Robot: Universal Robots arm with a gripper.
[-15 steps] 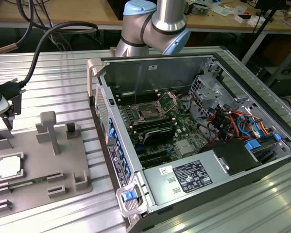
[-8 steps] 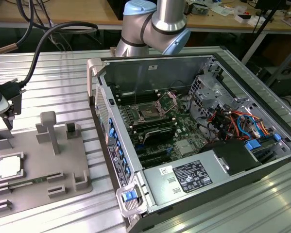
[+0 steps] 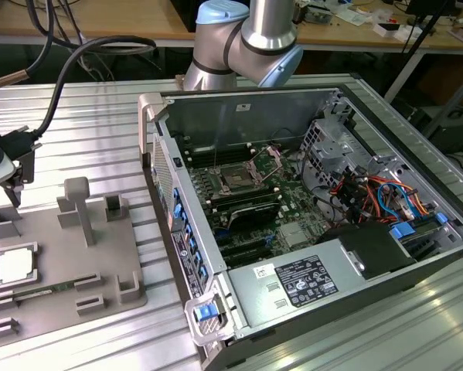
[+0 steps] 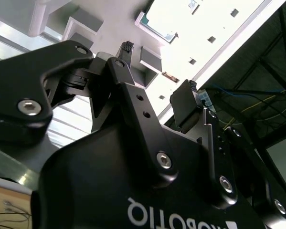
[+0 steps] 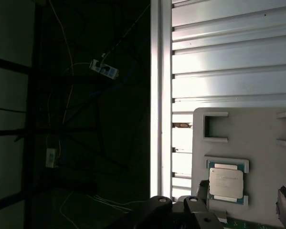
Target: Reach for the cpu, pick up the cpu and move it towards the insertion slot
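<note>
Exterior view: the cpu lies flat in its seat on the grey plate on the desk. It is below the jaws, apart from them, and well away from the insertion slot. Second wrist view: jaws wide apart, holding nothing. First wrist view: cpu squarely ahead of the jaws, untouched.

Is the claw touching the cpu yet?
Apart. In the exterior view the claw hangs clear of the cpu, with bare grey fixture plate showing between them.
</note>
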